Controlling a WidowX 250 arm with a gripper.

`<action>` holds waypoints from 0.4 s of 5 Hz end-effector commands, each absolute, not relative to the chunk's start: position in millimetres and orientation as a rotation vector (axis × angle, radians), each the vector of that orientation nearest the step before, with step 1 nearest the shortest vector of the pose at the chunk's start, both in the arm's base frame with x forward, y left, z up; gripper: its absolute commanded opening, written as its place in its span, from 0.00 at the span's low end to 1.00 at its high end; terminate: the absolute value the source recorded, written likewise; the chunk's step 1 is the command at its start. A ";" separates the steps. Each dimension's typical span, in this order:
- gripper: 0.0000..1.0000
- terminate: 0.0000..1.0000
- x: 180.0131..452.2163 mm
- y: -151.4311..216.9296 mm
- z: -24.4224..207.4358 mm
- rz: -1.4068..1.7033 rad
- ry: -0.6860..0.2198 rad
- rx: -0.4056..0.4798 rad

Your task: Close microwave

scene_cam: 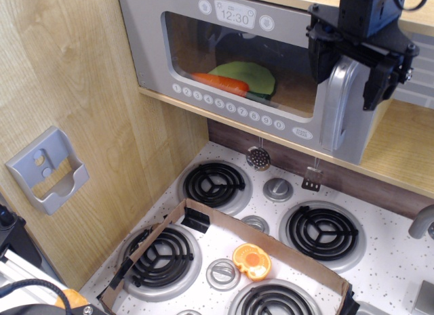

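Observation:
The microwave [224, 57] hangs at the top, with a grey door, a clear window and a 12.30 display [234, 17]. An orange carrot [220, 83] and a green plate [249, 74] show inside. The door's right edge still stands a little out from the wooden case. My black gripper [351, 71] is at the top of the curved grey handle [337, 115]. Its fingers [322, 57] stand apart, one on each side of the handle, so it looks open.
A small grey wall bracket [49, 169] sits on the left wooden wall. Below is a stove top with several black burners [214, 183] and a cardboard tray [203, 217] holding an orange toy [251, 260]. Two small utensils [258, 157] hang under the microwave. A faucet [422, 223] is at the right.

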State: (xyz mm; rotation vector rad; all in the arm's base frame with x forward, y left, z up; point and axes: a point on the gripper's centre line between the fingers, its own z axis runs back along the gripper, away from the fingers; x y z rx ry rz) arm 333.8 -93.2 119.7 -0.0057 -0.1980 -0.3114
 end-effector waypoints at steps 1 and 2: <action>1.00 0.00 291.3 -101.2 137.9 -0.198 -0.255 0.016; 1.00 0.00 282.2 -100.3 139.8 -0.175 -0.253 0.029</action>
